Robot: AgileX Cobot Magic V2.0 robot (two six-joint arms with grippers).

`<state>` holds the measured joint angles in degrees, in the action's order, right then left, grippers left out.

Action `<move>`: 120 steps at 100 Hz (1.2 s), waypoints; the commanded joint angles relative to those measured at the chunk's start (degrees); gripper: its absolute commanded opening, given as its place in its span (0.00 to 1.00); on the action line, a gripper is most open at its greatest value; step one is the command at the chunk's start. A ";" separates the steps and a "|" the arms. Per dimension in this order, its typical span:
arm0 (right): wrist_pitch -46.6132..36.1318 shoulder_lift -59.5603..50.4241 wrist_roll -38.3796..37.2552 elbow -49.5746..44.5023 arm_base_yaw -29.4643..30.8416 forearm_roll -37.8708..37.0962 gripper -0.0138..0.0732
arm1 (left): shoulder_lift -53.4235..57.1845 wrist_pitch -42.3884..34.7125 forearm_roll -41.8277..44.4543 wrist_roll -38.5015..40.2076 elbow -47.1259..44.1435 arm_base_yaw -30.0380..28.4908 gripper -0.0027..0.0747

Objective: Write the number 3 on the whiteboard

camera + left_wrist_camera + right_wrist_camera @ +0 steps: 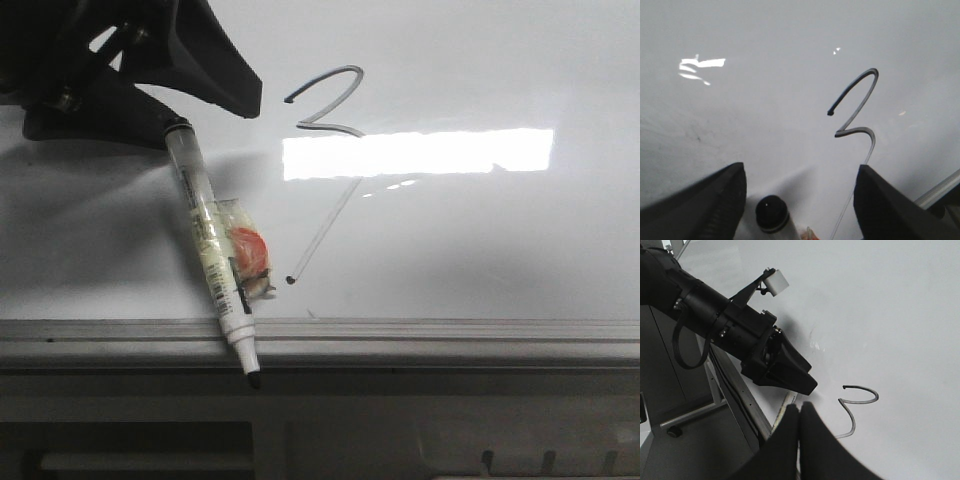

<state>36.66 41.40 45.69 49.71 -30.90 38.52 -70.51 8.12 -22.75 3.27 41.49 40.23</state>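
The number 3 [330, 100] is drawn in dark line on the whiteboard [480, 250], with a thin tail running down to a dot. A white marker [212, 245] lies slanted on the board, its black tip past the rail. My left gripper [195, 105] hovers over the marker's upper end. In the left wrist view the left gripper [800, 172] stands open, with the marker's black end cap [772, 214] between the jaws and untouched, and the number 3 [857, 107] beyond. My right gripper [800, 409] is shut on nothing, away from the number 3 [857, 400].
A grey metal rail [450, 335] runs along the board's near edge. A clear wrapper with a red-orange patch [247, 255] lies against the marker. Bright glare [420, 153] crosses the board. The left arm [715, 315] reaches over the board's edge, beside a metal frame [690, 415].
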 commanded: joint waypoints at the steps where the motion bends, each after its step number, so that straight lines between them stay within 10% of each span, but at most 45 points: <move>1: -2.64 -0.07 0.00 1.34 0.27 1.89 0.09 | -1.19 -8.50 2.46 -0.23 0.31 -1.63 0.67; 52: -2.64 -0.07 0.00 1.34 0.27 1.89 0.09 | 3.37 -22.23 6.07 -0.23 0.31 -1.72 0.65; 76: -3.07 -0.44 0.00 1.34 0.27 1.49 0.09 | 13.52 -21.94 10.00 -0.34 0.31 -3.68 0.37; 102: -5.77 -6.69 0.00 -1.54 0.27 -5.72 0.09 | 31.28 -1.78 18.80 -3.27 0.31 -4.16 0.03; 120: -19.67 -16.67 0.00 -14.99 0.27 -9.74 0.09 | 42.56 18.72 21.02 -3.27 -0.44 -4.16 0.01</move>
<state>28.97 29.03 45.69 39.84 -30.90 29.62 -31.97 21.78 -2.58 0.00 39.97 36.19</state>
